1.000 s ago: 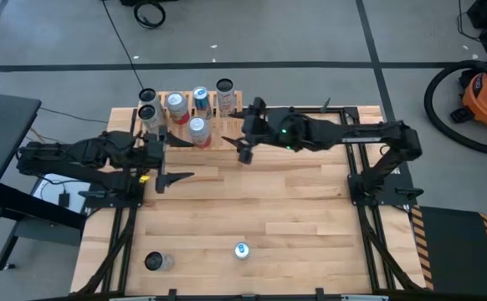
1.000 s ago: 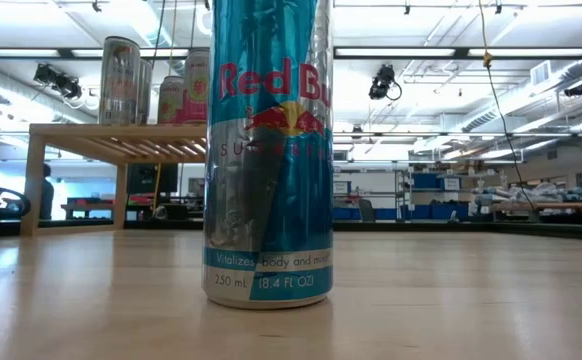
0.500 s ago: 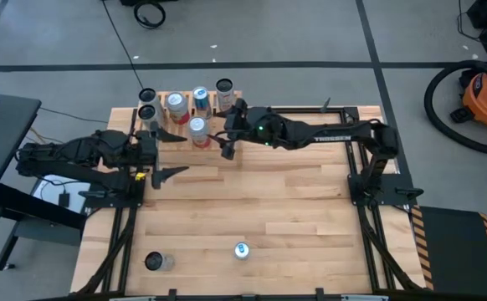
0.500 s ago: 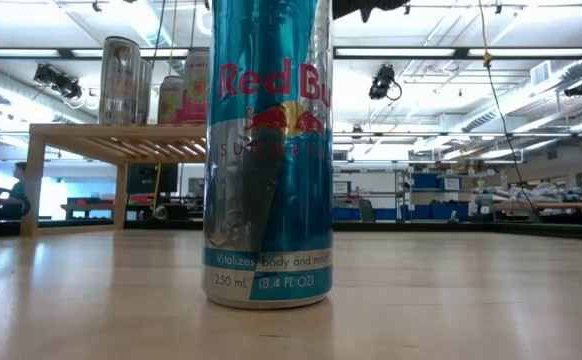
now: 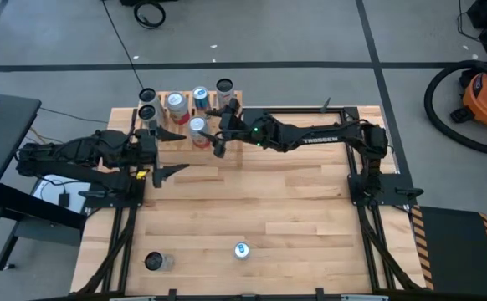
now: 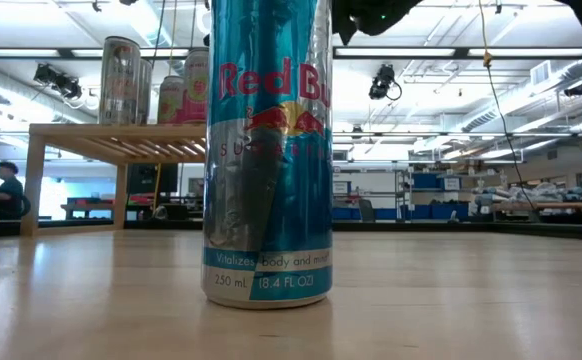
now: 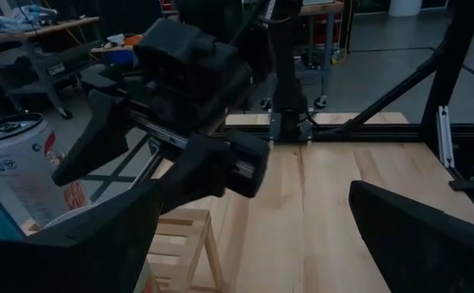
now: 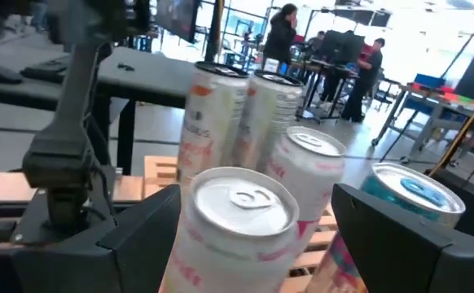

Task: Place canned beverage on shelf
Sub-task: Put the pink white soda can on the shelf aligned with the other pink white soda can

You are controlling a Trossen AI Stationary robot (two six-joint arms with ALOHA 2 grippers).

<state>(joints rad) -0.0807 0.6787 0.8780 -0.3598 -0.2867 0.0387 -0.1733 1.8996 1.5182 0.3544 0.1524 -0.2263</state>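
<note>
- Overhead, the shelf (image 5: 189, 113) sits at the far left part of the table (image 5: 294, 217), with six cans standing on its slatted top.
- The right gripper (image 5: 212, 136) reaches across from the right side of the table to the shelf's near edge, just beside the front can (image 5: 197, 129), a white can with pink print.
- From the right wrist view, that front can (image 8: 235, 220) stands between the right gripper's two dark fingers (image 8: 139, 236); the fingers are spread to either side of it, and I cannot tell whether they touch its wall.
- Behind it in that view stand more white-and-pink cans (image 8: 302, 175) and a blue-topped can (image 8: 412, 199), all upright.
- The left gripper (image 5: 166, 153) hovers over the table's left side, near the shelf's near-left corner, with its fingers spread wide and nothing between them.
- The left wrist view shows the left fingers (image 7: 416, 232) far apart, with the right arm's gripper (image 7: 188, 98) ahead of them above the shelf's wooden leg (image 7: 188, 244).
- Two other cans stand well apart from the shelf at the near edge of the table: a blue can (image 5: 241, 250) near the middle and a dark-topped can (image 5: 154, 262) toward the left.
- At table height, the blue can (image 6: 267, 150) fills the foreground, upright, with the shelf (image 6: 111, 145) and its cans behind it on the left.
- People stand in the room beyond the table.
</note>
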